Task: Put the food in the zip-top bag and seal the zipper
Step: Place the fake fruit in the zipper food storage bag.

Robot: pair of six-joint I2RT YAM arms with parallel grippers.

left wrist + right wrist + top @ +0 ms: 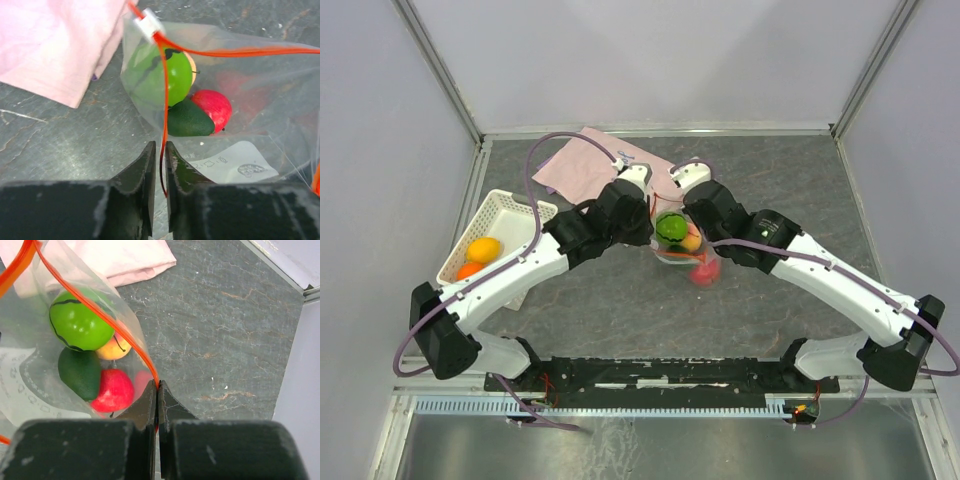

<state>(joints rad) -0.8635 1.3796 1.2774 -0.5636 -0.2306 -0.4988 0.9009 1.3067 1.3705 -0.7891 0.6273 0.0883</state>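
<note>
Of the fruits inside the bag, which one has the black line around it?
The bright green round fruit; the dark green fruit, the red fruit and the peach fruit beside it carry no such band.

Clear bag (280, 100), red-orange zipper (250, 51); black-lined bright green fruit (80, 325), dark green fruit (80, 372), red fruit (116, 390); pink cloth (50, 45).

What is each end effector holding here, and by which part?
The right end effector pinches the zip-top bag by its zipper. The zipper also passes through the left end effector, barely parted; grip uncertain.
</note>
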